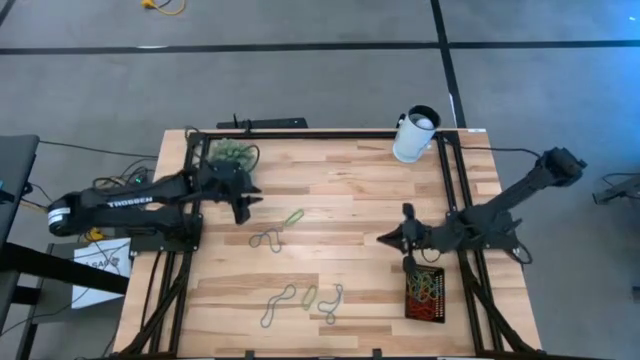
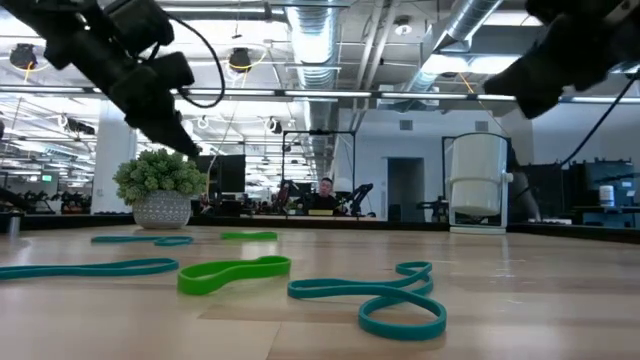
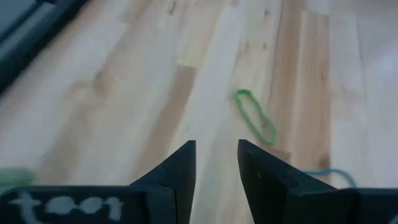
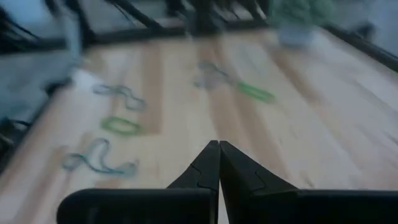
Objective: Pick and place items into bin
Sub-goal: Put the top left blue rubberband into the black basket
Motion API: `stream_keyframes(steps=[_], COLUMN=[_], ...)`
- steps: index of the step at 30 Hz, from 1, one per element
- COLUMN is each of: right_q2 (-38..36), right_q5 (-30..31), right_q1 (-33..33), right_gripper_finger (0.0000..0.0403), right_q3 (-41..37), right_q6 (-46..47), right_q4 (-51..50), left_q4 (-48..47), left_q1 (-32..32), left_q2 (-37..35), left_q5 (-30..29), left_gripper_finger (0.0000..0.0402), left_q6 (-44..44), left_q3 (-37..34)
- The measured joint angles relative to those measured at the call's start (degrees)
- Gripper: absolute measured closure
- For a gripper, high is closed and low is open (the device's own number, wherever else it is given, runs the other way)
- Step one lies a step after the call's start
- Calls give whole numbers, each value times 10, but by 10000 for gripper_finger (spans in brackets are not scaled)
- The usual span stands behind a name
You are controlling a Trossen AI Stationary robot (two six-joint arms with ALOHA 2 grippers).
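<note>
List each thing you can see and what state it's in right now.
left gripper: open, empty, above the table.
right gripper: shut, empty, near the bin.
bin: holds several bands.
green band: loose on the table.
white cup: upright at the table's edge.

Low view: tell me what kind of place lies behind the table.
Probably a large open lab or industrial workspace: exposed ceiling ducts, rows of overhead lights, and a person seated at equipment far behind the wooden table.
</note>
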Motion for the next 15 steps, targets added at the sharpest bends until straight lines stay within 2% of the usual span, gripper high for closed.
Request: stream_keyframes(steps=[3, 5, 8, 15], right_q2=[37, 63, 101, 225], right_q5=[-25, -26, -36, -192], right_q1=[-36, -65, -113, -229], right_gripper_finger=[401, 397, 387, 351], right_q3=[-55, -72, -73, -35], right_q6=[-67, -89, -91, -88], right_q4=[181, 246, 277, 289], left_q4=[1, 1, 5, 3], left_q1=[-22, -37, -59, -113], left_q2=[23, 43, 76, 161], left_q5=[-1, -4, -21, -10], left_gripper_finger=[292, 292, 292, 276], left_q6=[-46, -64, -81, -112], left_q3=[-16, -18, -18, -18])
